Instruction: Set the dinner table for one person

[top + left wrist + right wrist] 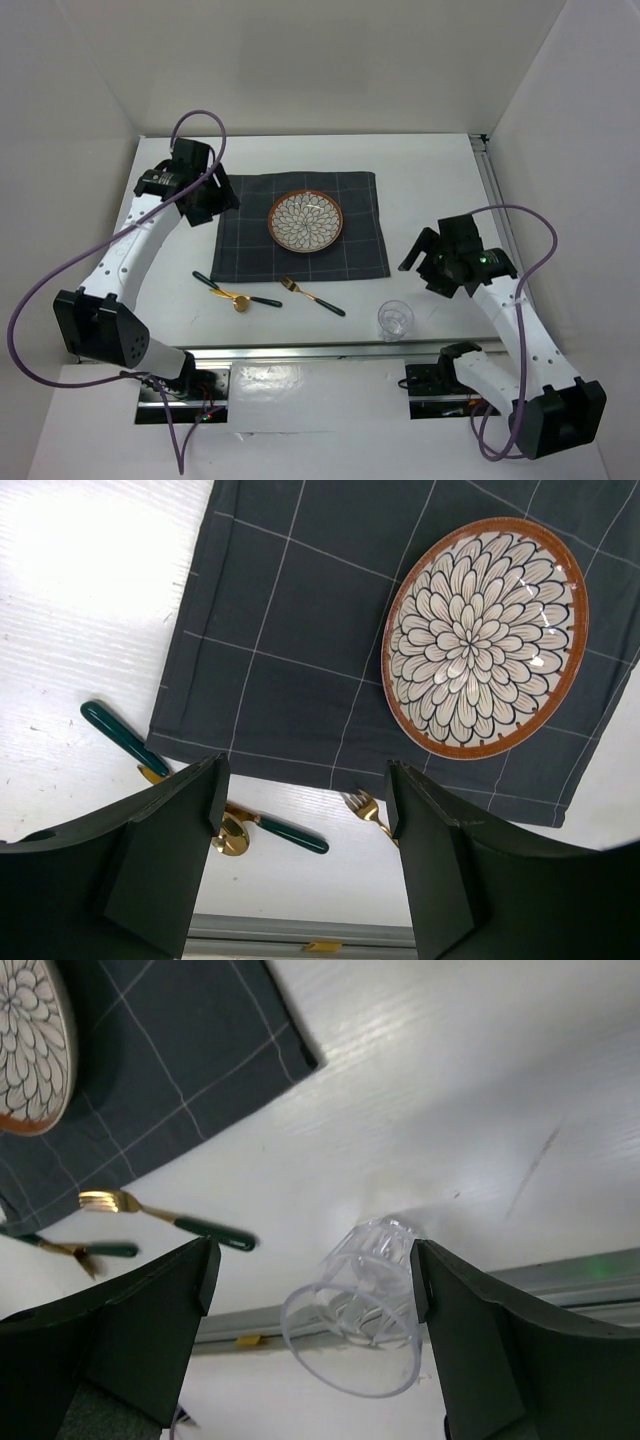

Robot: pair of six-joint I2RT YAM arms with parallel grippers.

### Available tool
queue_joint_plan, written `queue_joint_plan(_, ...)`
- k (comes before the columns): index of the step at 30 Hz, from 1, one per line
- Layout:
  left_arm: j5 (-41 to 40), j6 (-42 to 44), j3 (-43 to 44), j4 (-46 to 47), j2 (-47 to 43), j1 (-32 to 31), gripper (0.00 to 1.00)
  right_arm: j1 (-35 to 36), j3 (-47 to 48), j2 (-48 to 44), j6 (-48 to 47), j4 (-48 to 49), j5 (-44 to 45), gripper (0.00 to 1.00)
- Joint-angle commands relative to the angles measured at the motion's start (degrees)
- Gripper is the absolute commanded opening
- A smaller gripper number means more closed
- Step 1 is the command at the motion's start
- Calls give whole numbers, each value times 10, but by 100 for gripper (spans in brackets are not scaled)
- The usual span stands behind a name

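The white dinner table (430, 180) carries a dark grey checked placemat (245, 235) with a flower-patterned, brown-rimmed plate (307, 221) on it. In front of the mat lie a gold fork (312, 296) and a gold spoon (243, 301), both green-handled, with another green-handled utensil (208, 281) crossing the spoon. A clear glass (395, 320) stands upright near the front rail. My left gripper (218, 205) hangs open over the mat's left edge, empty (305, 780). My right gripper (420, 252) hovers open above and behind the glass (365, 1310), which shows between its fingers (312, 1260), ungripped.
A metal rail (300, 350) runs along the table's near edge, and another (495, 190) along the right side. White walls close in the back and sides. The plate (485, 635), fork (365, 805) and spoon (232, 838) lie below the left wrist.
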Motion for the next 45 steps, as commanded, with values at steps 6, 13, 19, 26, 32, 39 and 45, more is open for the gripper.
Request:
queue_joint_plan(6,8,12,15,11,9,-4,80,50,-48,-81,94,-68,-19,81)
queue_joint_plan(13,8,12,15,11,9,-9,80,100,-13,-37,110,-119,0,77)
queue_joint_plan(19,8,12,15,11,9,-9,80,129,19,-34,72,-109,5,76)
queue_joint_plan(26,8,7,15,11,9,-9,80,155,61,6,19,-95,13,76)
queue_joint_plan(32,8,7,10,11,9,-9,80,223,50,55,28,-63,-21,73)
queue_joint_plan(39,8,12,10,11,9,-9,80,333,28,105,105,-83,46,69)
queue_joint_plan(45,8,12,10,11,9,-9,80,378,9,151,142,-50,67,59)
